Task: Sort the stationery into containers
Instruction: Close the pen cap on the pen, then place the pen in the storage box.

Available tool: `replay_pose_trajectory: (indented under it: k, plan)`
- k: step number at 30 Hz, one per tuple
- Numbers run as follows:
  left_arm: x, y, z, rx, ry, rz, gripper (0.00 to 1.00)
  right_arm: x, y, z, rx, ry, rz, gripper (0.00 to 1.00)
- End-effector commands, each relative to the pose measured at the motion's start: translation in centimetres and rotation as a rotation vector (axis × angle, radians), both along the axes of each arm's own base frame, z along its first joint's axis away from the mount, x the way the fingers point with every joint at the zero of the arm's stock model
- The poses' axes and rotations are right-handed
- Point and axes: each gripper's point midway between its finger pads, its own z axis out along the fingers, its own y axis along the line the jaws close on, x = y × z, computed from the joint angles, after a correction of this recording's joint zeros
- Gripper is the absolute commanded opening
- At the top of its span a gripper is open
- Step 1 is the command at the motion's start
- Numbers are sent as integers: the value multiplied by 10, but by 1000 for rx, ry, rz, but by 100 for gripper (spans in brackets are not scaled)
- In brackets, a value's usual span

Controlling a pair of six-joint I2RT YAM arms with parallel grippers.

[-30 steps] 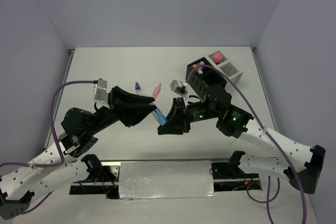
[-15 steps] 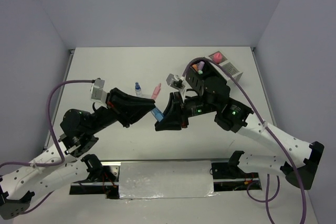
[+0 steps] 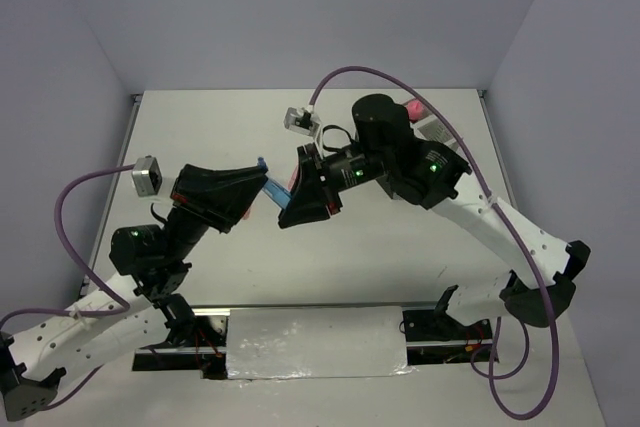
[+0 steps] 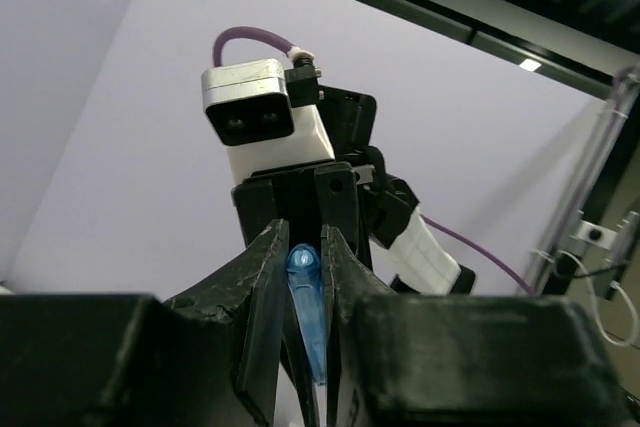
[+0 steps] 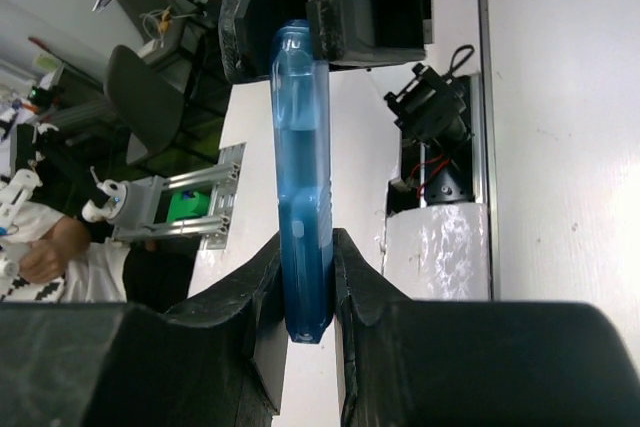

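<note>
My left gripper (image 4: 298,247) and my right gripper (image 5: 305,257) meet tip to tip above the middle of the table (image 3: 400,247), and both are clamped on the same blue highlighter (image 5: 298,137). In my right wrist view its barrel sits pinched between my two right fingers, while its far end is caught in the left fingers. My left wrist view shows the rounded blue tip wedged in the narrow gap between my left fingers, with the right gripper closed on it just beyond. The highlighter hangs in the air between the two arms, clear of both containers.

Of the containers, only a corner of the white mesh box (image 3: 436,127) shows, at the far right of the table behind my right arm. A pink item (image 3: 409,107) pokes up at its far side; I cannot tell which compartment holds it. The black box is hidden under my right arm.

On the table behind my grippers stand a small blue-capped bottle (image 3: 262,162) and, just beside my right gripper, a pink piece (image 3: 291,180), both well apart from the white box.
</note>
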Motion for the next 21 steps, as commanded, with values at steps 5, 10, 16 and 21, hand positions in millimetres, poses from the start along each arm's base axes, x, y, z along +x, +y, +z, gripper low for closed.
replay_pose_trajectory:
  k: [5, 10, 16, 21]
  plan:
    - [4, -58, -133, 473, 260, -131, 9, 65, 6, 43, 210, -180, -216, 0]
    - [62, -12, -85, 512, 438, 272, 99, 86, -10, -73, 75, 58, -326, 0]
    - [89, 58, -39, 521, 623, 632, 99, 150, -87, -159, -37, 360, -723, 0]
    - [73, 78, -58, 510, 625, 632, 99, 191, -153, -195, -22, 582, -1024, 0]
